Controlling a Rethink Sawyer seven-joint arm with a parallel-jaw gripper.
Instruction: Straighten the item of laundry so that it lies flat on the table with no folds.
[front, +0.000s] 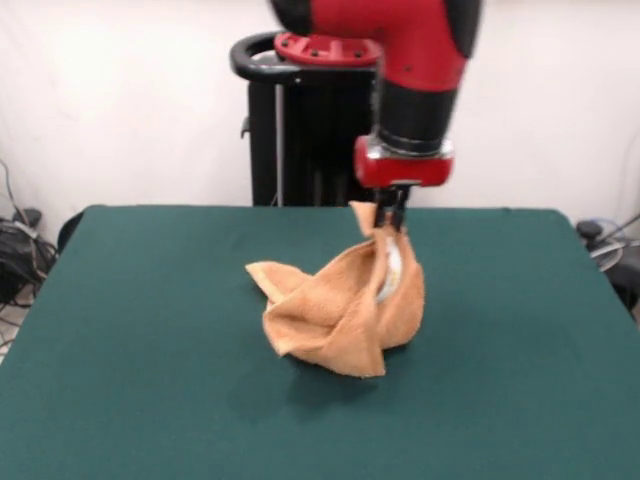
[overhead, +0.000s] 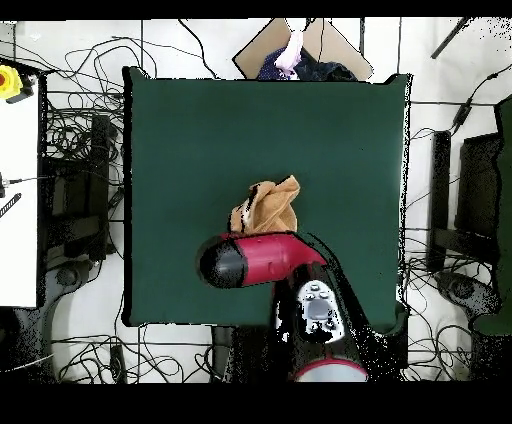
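The orange-tan towel (front: 335, 310) hangs bunched and folded from my gripper (front: 392, 222). Its top corner is pinched between the jaws and its lower folds rest on the dark green table (front: 140, 350) near the middle. A bit of white shows inside the folds, near the gripper. In the overhead view the towel (overhead: 268, 206) shows as a crumpled lump just past the red arm (overhead: 262, 259), which hides the gripper itself.
The black pedestal (front: 300, 130) stands behind the table's far edge. Cables and equipment (overhead: 70, 180) lie on the floor around the table. A cardboard box with cloth items shows beyond the table's top edge in the overhead view.
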